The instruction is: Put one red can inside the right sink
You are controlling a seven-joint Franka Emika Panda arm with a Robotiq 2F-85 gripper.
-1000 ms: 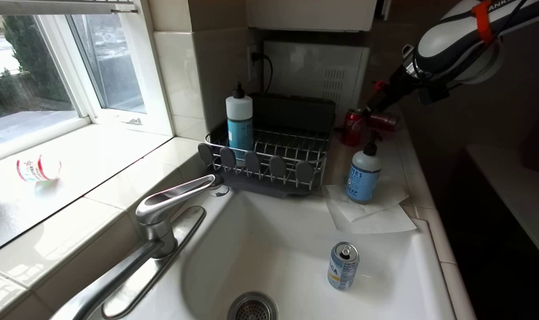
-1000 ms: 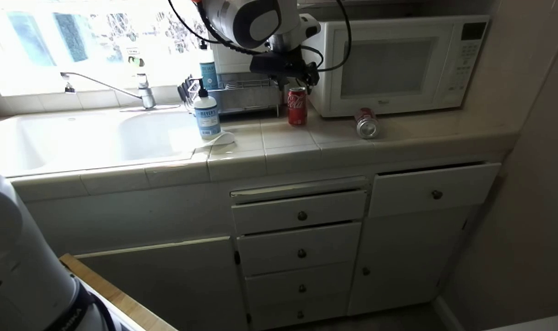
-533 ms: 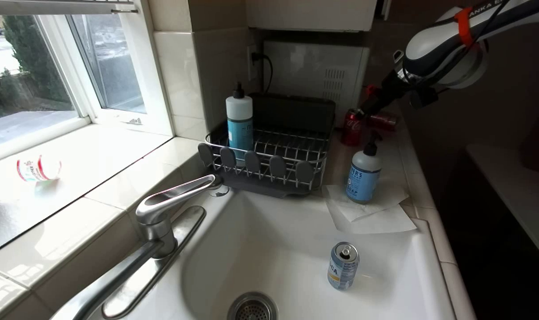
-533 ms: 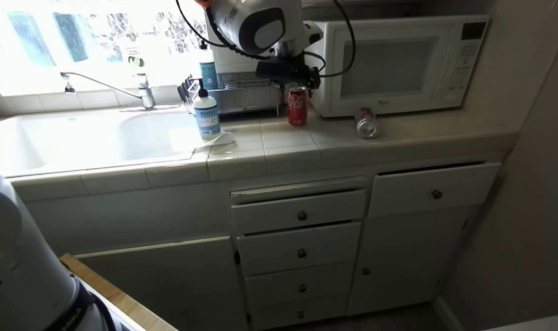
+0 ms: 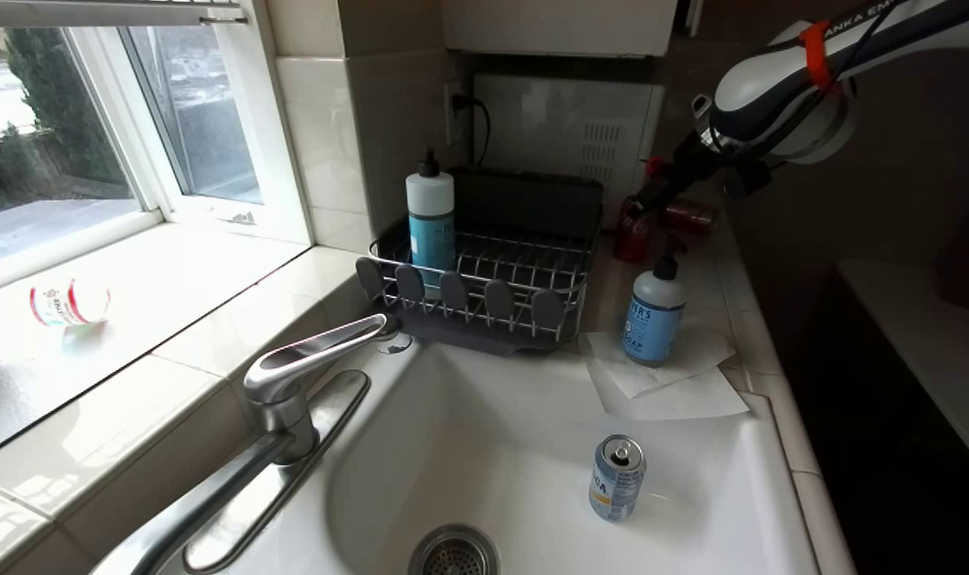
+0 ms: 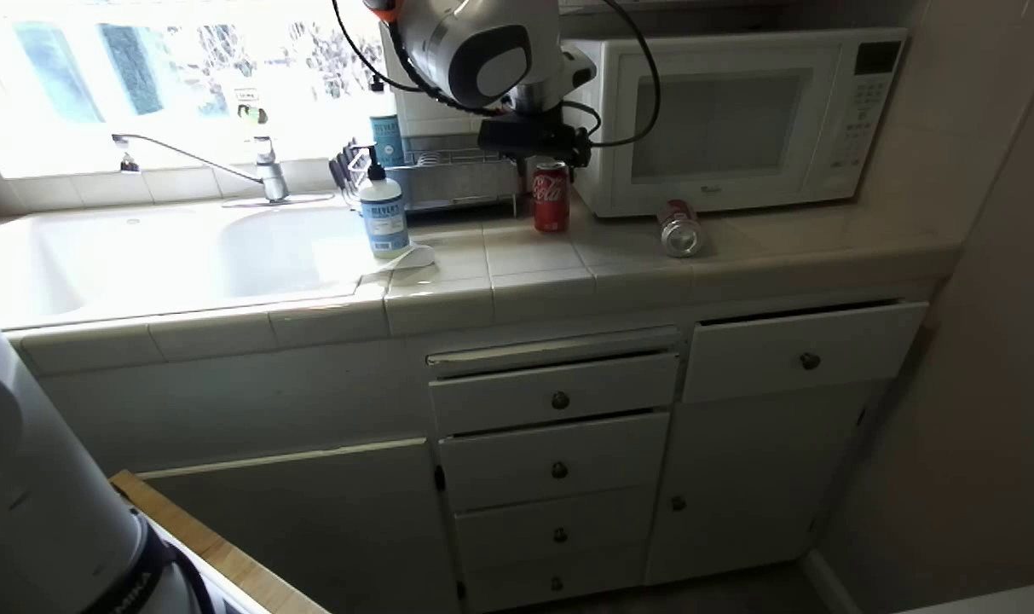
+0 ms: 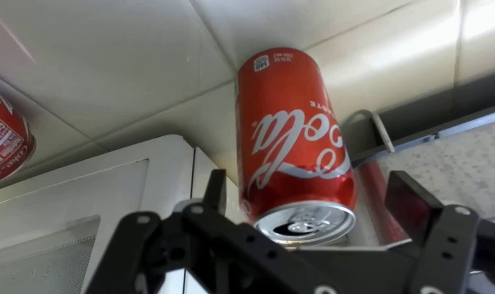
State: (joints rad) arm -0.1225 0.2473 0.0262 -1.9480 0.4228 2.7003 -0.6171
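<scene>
Counting by camera, I register one upright red can (image 6: 551, 205) and one sideways red can (image 6: 680, 230) on the surface (image 6: 525, 264), two soap bottles (image 5: 653, 323), one dish rack (image 5: 524, 262), and one silver-blue can (image 5: 617, 483) inside the right sink (image 5: 484, 447). My pincer (image 7: 310, 183) is released, jaws parted. In the wrist view, the upright red can appears between the fingers (image 7: 216, 191), lid toward the pincer, with a visible gap on each side.

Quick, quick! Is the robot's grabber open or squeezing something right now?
Gripper: open, holding nothing; the wrist view shows gaps between its fingers and the red can.
</scene>
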